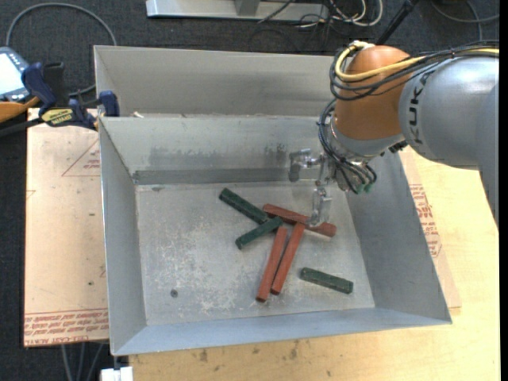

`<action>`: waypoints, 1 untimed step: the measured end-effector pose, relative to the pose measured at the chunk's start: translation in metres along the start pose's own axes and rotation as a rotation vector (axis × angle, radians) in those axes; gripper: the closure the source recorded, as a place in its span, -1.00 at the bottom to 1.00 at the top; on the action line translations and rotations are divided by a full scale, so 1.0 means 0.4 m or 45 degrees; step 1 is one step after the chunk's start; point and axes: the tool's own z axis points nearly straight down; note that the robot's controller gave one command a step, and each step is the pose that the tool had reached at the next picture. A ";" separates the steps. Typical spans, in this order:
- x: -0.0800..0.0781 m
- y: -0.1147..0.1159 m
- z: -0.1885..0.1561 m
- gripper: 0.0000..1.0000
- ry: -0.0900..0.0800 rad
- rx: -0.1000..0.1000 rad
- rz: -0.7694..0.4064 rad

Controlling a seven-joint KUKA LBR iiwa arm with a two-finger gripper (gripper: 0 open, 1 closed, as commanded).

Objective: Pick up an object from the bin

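Note:
My gripper hangs low in the right middle of the bin, its tip just above the right end of a short red bar that lies slantwise there. Two more red bars lie side by side, running from under that bar down towards the front. A dark green bar lies to the left of the red ones and touches them.
Another dark green bar lies further back on the left, and a third lies alone near the front right. The arm with its orange cover reaches in over the bin's right wall. Bare floor spreads across the left half.

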 end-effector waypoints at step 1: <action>0.149 0.291 0.096 -1.00 0.009 -0.006 0.086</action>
